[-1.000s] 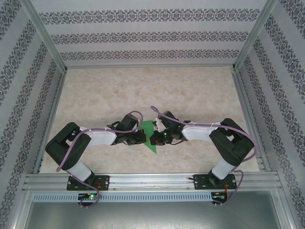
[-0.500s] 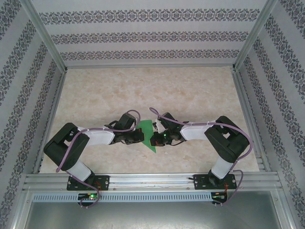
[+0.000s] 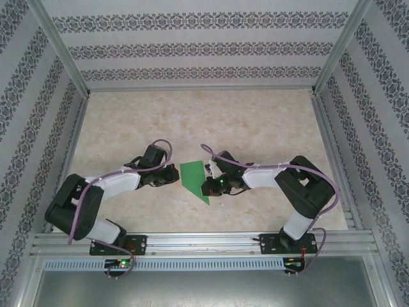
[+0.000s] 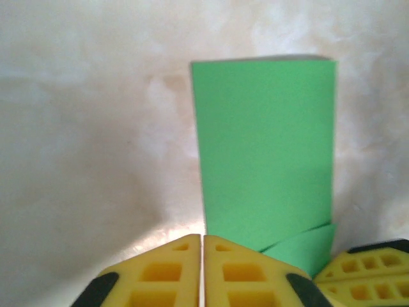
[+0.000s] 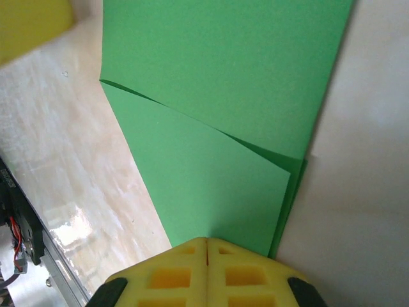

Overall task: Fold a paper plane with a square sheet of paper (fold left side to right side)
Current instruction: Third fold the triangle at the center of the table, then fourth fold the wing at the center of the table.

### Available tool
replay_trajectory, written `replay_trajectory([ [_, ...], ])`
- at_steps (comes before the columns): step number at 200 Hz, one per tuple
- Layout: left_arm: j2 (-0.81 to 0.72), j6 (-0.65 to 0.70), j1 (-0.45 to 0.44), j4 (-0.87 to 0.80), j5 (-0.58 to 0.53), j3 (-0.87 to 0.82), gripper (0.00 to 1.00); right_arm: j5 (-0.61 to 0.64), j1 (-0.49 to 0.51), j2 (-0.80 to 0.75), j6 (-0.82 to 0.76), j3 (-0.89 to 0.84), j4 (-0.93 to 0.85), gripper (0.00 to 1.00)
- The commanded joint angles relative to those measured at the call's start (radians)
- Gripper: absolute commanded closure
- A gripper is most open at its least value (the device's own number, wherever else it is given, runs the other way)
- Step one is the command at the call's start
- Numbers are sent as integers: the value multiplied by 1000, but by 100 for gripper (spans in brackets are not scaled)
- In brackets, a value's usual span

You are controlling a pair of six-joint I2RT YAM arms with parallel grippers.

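Apparently creasing: the closed right gripper presses the green paper. The left gripper, closed and empty, must open to fold next.

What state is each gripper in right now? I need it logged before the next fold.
Left gripper: closed, holding nothing, clear of the folded bright-green paper sheet.
Right gripper: closed, tips at that paper's edge; whether it pinches it cannot be told.

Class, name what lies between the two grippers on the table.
The folded green paper lies between the left gripper and right gripper, seen in the top view.
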Motion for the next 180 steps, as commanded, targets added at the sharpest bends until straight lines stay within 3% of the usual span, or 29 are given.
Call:
replay_trajectory([
  [1, -86, 39, 14, -75, -8, 39, 86, -10, -11, -55, -42, 55, -36, 83],
  [46, -203, -29, 15, -9, 46, -34, 66, 57, -91, -150, -233, 76, -122, 62],
  [89, -267, -101, 14, 82, 45, -125, 57, 50, -112, -131, -384, 118, -181, 53],
  [152, -235, -122, 17, 104, 46, -139, 52, 7, -73, -15, -367, 148, -139, 51],
  [180, -205, -133, 26, 125, 60, -137, 50, -25, -70, -1, -357, 145, -136, 67],
])
